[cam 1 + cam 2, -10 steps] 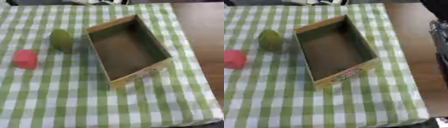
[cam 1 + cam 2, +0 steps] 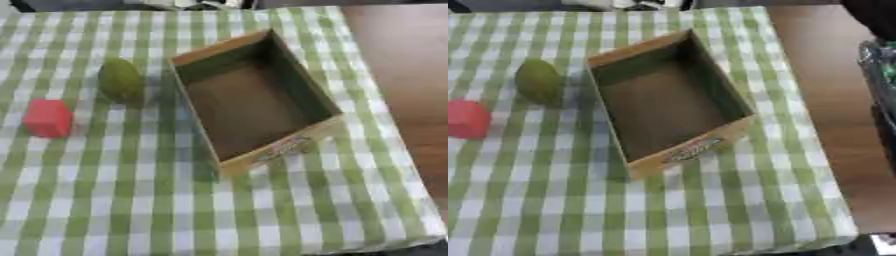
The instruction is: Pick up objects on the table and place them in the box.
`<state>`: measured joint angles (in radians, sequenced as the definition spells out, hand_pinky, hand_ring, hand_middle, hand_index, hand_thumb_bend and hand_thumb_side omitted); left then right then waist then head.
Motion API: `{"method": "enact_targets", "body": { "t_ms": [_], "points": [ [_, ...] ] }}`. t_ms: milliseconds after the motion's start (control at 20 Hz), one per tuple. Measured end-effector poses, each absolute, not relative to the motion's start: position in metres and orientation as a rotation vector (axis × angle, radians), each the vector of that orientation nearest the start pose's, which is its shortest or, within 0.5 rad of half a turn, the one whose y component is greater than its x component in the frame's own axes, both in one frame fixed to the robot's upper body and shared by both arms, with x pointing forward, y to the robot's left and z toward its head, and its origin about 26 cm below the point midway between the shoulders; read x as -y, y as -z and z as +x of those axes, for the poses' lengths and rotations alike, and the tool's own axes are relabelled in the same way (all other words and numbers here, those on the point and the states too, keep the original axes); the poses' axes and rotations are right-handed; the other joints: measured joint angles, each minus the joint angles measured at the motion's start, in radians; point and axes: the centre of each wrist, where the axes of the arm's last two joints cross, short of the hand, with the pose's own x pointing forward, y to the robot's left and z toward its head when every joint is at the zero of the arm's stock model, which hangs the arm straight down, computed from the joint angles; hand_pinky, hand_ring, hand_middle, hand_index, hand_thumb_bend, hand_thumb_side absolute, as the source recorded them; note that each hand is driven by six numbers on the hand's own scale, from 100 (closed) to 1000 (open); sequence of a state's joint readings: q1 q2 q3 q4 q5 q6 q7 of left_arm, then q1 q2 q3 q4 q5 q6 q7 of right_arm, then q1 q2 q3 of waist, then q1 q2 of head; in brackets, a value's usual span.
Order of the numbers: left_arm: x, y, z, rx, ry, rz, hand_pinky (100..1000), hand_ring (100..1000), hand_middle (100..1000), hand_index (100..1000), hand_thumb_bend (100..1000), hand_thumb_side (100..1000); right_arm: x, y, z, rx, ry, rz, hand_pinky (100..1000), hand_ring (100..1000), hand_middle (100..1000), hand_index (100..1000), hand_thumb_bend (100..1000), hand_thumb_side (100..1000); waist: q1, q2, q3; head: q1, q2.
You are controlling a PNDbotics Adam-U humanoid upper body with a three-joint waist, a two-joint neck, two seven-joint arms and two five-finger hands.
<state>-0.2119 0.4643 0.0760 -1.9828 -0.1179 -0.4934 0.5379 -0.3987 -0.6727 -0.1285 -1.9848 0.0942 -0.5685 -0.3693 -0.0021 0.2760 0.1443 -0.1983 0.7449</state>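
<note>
An open cardboard box (image 2: 320, 129) stands empty in the middle of the table, turned askew. Left of it a green pear-shaped fruit (image 2: 120, 80) rests on the cloth, close to the box's left wall but apart from it. A red cube (image 2: 47, 118) lies further left and nearer. In the right eye view a dark, partly grey piece of my right arm (image 2: 879, 60) runs down the right edge, well right of the box and beyond the cloth. Whether its hand shows I cannot make out. My left hand appears in neither view.
A green and white checked cloth (image 2: 131, 200) covers the table. Bare brown tabletop (image 2: 815, 80) lies to its right. The cloth runs off the bottom of the views.
</note>
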Motion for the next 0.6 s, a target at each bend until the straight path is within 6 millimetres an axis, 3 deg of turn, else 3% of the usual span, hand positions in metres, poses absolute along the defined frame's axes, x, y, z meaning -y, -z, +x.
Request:
{"method": "enact_targets", "body": {
  "t_ms": [300, 500, 600],
  "points": [
    [-0.319, -0.196, 0.286, -3.409, -0.110, -0.765, 676, 693, 734, 861, 100, 508, 0.324, -0.283, 0.295, -3.092, 0.414, 0.592, 858, 577, 522, 794, 100, 247, 0.008, 0.000, -0.002, -0.005, 0.000],
    [-0.333, -0.193, 0.280, -3.428, -0.360, -0.932, 681, 691, 740, 864, 100, 538, 0.324, -0.284, 0.295, -3.093, 0.418, 0.589, 858, 576, 521, 794, 100, 246, 0.018, 0.001, -0.003, -0.006, 0.000],
    [-0.339, -0.202, 0.279, -3.445, -0.536, -1.080, 698, 704, 756, 874, 100, 553, 0.323, -0.283, 0.296, -3.093, 0.421, 0.587, 858, 576, 521, 794, 100, 251, 0.020, 0.001, -0.005, -0.006, 0.000]
  ]
}}
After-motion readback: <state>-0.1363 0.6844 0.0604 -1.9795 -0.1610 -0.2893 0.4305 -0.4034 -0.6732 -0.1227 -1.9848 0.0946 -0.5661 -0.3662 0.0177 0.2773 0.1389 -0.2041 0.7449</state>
